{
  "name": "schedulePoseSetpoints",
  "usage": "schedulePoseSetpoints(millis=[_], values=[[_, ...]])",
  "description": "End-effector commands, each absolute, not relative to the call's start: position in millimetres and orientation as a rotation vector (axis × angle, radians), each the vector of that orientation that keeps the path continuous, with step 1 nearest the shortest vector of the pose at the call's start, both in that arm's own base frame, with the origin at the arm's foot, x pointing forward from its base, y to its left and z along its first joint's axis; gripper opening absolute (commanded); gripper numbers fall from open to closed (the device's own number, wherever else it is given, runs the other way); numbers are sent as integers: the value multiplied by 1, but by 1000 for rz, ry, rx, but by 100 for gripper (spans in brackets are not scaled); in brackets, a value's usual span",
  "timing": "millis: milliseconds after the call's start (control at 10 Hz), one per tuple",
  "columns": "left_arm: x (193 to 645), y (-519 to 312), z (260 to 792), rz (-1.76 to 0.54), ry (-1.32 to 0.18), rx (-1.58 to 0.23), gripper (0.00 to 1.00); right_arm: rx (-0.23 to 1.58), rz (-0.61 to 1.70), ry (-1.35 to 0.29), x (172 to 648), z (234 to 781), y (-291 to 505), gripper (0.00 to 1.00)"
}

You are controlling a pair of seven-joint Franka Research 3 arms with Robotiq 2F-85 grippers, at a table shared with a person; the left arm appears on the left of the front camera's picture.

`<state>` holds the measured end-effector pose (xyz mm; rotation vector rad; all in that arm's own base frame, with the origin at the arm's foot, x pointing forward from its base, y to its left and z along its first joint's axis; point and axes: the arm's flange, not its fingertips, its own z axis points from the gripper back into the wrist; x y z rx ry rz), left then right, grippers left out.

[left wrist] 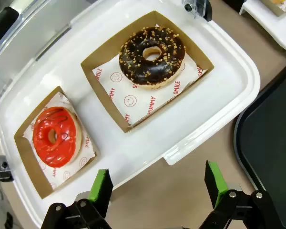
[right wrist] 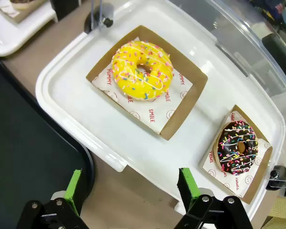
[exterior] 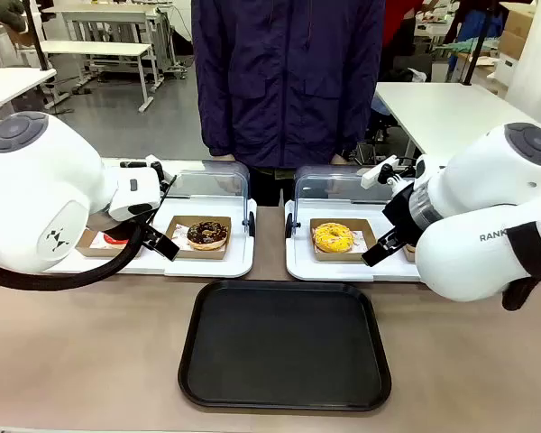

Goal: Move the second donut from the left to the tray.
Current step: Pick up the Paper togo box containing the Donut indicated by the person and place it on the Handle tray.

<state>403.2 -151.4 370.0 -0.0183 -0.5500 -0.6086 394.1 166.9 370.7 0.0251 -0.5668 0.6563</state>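
The dark chocolate donut with pale crumbs (exterior: pixel 207 234) (left wrist: pixel 152 56) lies in its brown cardboard holder on the left white tray (exterior: pixel 207 266). My left gripper (left wrist: pixel 158 187) hovers open above that tray's near edge, short of the donut, with nothing between its green pads (left wrist: pixel 101 185). The black tray (exterior: pixel 285 345) (left wrist: pixel 271 143) lies bare on the table in front of both white trays. My right gripper (right wrist: pixel 132 187) is open too, poised over the right white tray (right wrist: pixel 86 119) near the yellow donut (right wrist: pixel 142 70) (exterior: pixel 333 237).
A red-glazed donut (left wrist: pixel 55 136) sits left of the chocolate one. A dark donut with coloured sprinkles (right wrist: pixel 237 147) sits beside the yellow one. Both clear domed lids (exterior: pixel 207 185) stand raised at the back. A person in a dark jacket (exterior: pixel 288 81) stands across the table.
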Motion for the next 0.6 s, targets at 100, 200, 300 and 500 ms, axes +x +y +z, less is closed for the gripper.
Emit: schedulePoseSetpoints(millis=[100, 200, 300, 500], values=[[403, -151, 370, -609, -550, -18, 100, 25, 656, -567, 394, 371, 167, 100], [403, -151, 370, -609, -550, -18, 100, 25, 656, -567, 394, 371, 167, 100], [403, -151, 370, -609, -550, -18, 100, 25, 656, -567, 394, 371, 167, 100], [403, -151, 370, -609, -550, -18, 100, 25, 656, -567, 394, 371, 167, 100]])
